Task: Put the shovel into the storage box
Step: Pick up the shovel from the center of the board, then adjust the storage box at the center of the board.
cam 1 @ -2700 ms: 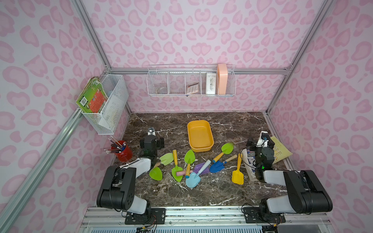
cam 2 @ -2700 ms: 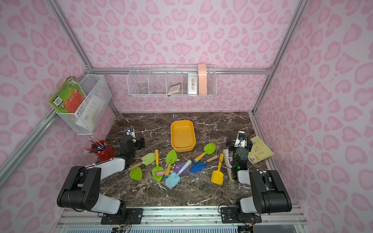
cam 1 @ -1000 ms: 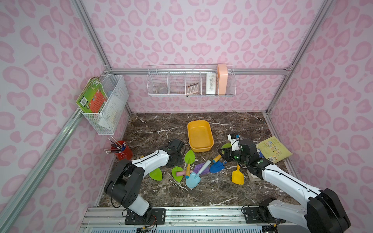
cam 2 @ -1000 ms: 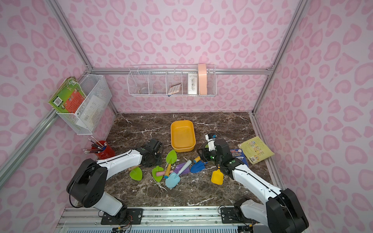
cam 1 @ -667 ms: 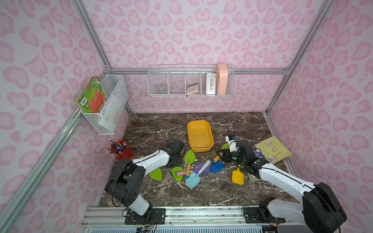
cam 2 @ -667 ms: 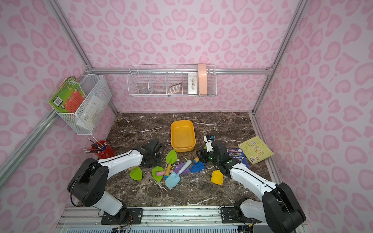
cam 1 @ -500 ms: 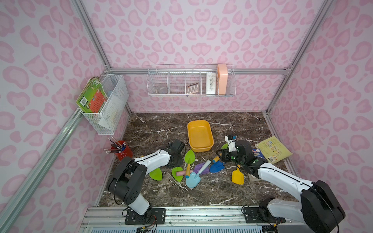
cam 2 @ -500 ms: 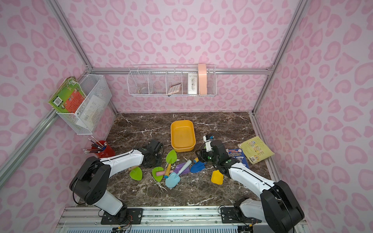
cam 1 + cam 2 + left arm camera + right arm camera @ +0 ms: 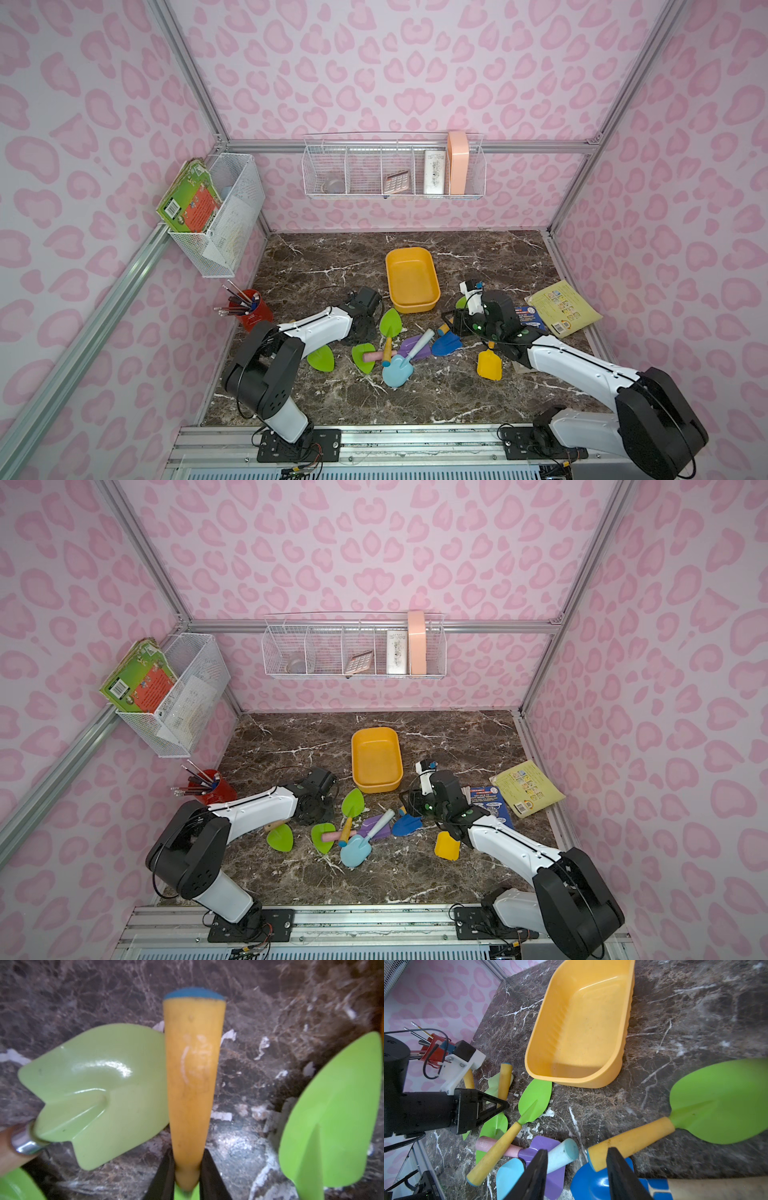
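step: lift shovel (image 9: 193, 1064) | left end effector (image 9: 187, 1153): clamped on its handle | care: rise straight off pale-green shovel (image 9: 93, 1084), then over storage box (image 9: 413, 308) | right end effector (image 9: 577, 1150): half-spread, empty

The orange-yellow storage box (image 9: 583, 1028) sits on dark marble (image 9: 685, 1012), with a pointed green trowel (image 9: 535, 1097) lying just beside its near end. The right gripper (image 9: 577, 1150) hangs with its jaws apart. Between them show a pale blue handle (image 9: 562, 1156) and the handle end of a broad green shovel (image 9: 720, 1101). Off to the side (near a red pencil cup (image 9: 435, 1047)) the left gripper (image 9: 506, 1105) pinches a blue-capped yellow handle (image 9: 505, 1078).
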